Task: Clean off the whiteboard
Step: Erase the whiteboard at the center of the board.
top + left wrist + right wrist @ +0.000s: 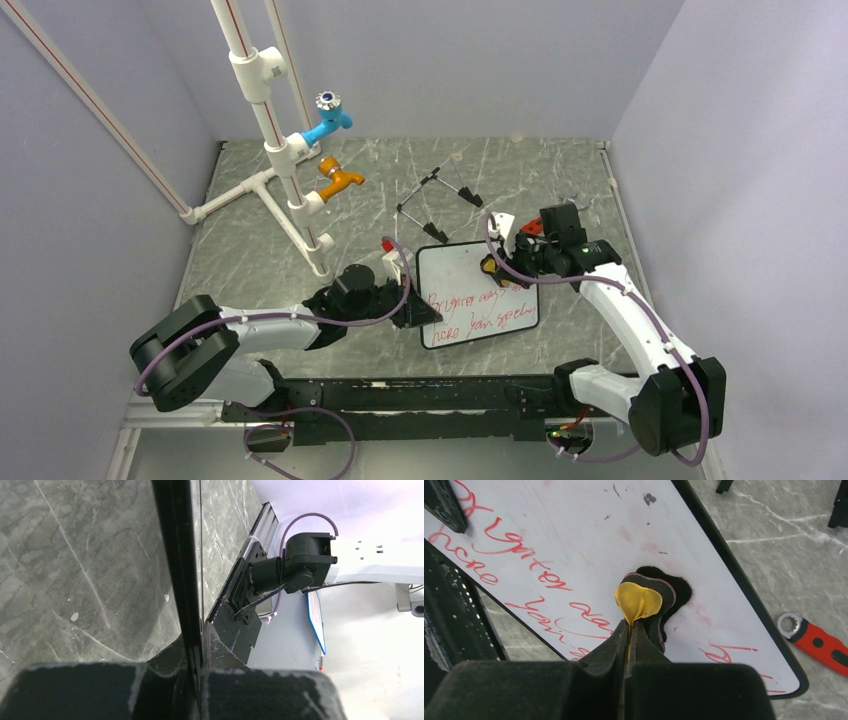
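Sitting near the middle of the grey, marble-veined desk (560, 180), the whiteboard (477, 295) is a small glossy white rectangle with a thin black frame and rounded corners. Red handwriting crosses its lower half, and faint pink smudges show higher up. The left jaws are clamped on its left edge, the frame pinched edge-on between dark padded fingers (75, 695), and the left arm (270, 325) stretches low across the desk. The right jaws are pinched together on a small eraser (641, 600), yellow on top with black felt pressed to the board near its upper right edge. The right arm (630, 300) reaches forward with its elbow bent. A red-handled wrench (821, 647) lies just beside the board. Black wire easel feet (440, 195) lie farther back, near a white pipe stand (270, 130).
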Controlling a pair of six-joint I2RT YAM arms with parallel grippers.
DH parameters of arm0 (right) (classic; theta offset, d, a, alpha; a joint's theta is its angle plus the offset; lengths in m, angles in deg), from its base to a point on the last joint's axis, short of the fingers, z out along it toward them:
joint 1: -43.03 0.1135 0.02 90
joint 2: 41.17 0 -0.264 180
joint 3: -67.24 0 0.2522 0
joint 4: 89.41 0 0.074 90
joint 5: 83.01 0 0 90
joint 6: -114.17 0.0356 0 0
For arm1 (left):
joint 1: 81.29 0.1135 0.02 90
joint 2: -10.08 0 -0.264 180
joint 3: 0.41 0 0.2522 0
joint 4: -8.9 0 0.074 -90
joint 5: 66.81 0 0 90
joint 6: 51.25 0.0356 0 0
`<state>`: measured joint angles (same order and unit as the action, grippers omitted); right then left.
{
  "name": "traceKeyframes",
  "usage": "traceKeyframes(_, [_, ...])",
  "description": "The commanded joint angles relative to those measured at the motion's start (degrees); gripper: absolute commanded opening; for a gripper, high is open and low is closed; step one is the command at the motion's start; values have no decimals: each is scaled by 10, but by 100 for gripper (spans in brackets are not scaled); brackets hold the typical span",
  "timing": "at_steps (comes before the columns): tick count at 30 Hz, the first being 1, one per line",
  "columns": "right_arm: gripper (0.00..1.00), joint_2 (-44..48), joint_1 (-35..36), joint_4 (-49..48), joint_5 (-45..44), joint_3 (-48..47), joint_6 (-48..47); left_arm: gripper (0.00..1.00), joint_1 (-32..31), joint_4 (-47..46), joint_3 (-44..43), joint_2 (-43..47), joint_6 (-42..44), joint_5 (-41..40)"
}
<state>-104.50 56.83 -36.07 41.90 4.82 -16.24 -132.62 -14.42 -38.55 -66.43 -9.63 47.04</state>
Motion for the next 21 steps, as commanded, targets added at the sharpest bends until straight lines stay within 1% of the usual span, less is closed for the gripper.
traceKeyframes(1, [0, -1, 3, -40, 25, -30, 46, 0, -7, -90, -16, 14, 33, 43])
traceKeyframes(3, [0, -9, -16, -84, 2, -38, 87, 0, -7, -92, -15, 15, 33, 43])
traceKeyframes(6, [0, -25, -52, -107, -18, -41, 99, 0, -6, -93, -11, 17, 33, 43])
traceKeyframes(9, [0, -35, -94, -94, -14, -24, 77, 0, -5, -91, -5, 24, 35, 41])
traceKeyframes(11, [0, -28, -107, -73, -5, -9, 46, 0, -4, -88, -1, 31, 38, 38])
traceKeyframes(12, [0, -23, -108, -59, -1, -1, 25, 0, -3, -84, -1, 34, 40, 36])
traceKeyframes(17, [0, 14, -95, 20, 94, 27, -63, 0, -2, -68, -2, 39, 50, 35])
traceKeyframes(19, [0, 17, -74, 29, 102, 25, -69, 0, -1, -72, -2, 37, 50, 37])
traceKeyframes(21, [0, 16, -49, 14, 90, 23, -54, 0, -1, -80, 0, 34, 47, 38])
